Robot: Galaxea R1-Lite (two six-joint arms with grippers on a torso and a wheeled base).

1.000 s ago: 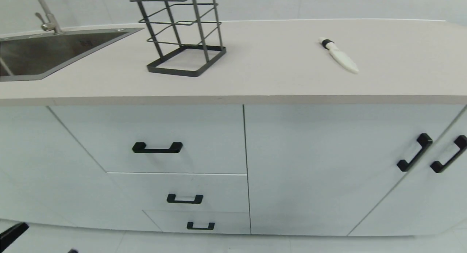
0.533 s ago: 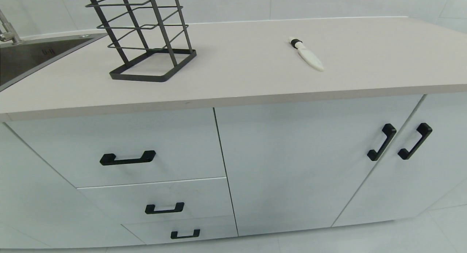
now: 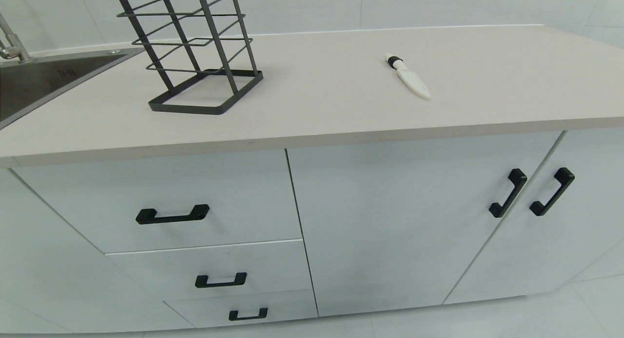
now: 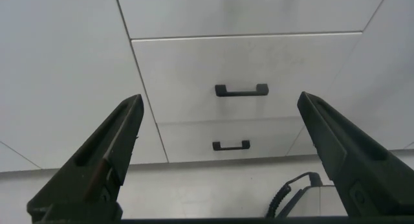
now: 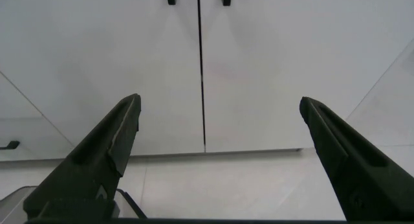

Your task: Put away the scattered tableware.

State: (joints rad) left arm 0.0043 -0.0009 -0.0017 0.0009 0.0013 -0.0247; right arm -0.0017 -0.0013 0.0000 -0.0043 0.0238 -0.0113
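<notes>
Change: the whole head view shifted over the last second, so the camera had moved. The white knife (image 3: 408,77) kept its place on the countertop (image 3: 317,113) relative to the wire rack (image 3: 195,50).
White knife: it lay flat on the countertop, well apart from the wire rack and on the robot's right of it. The end with the black band pointed toward the back wall, the pale tip toward the front edge. Nothing touched it.
Wire rack: dark and open-framed, it stood upright on the countertop between the sink (image 3: 44,79) and the knife.
Sink: steel, set into the countertop at the far left, with the faucet (image 3: 9,43) behind it.
Left gripper (image 4: 220,104): its fingers were spread wide with nothing between them. It was high in front of the drawers (image 4: 246,68).
Right gripper (image 5: 220,104): its fingers were spread wide and held nothing. It faced the seam between the two cabinet doors (image 5: 291,68).
Cabinet front: three drawers with black handles were stacked under the rack, and the two doors with upright black handles (image 3: 508,192) were on the right.
</notes>
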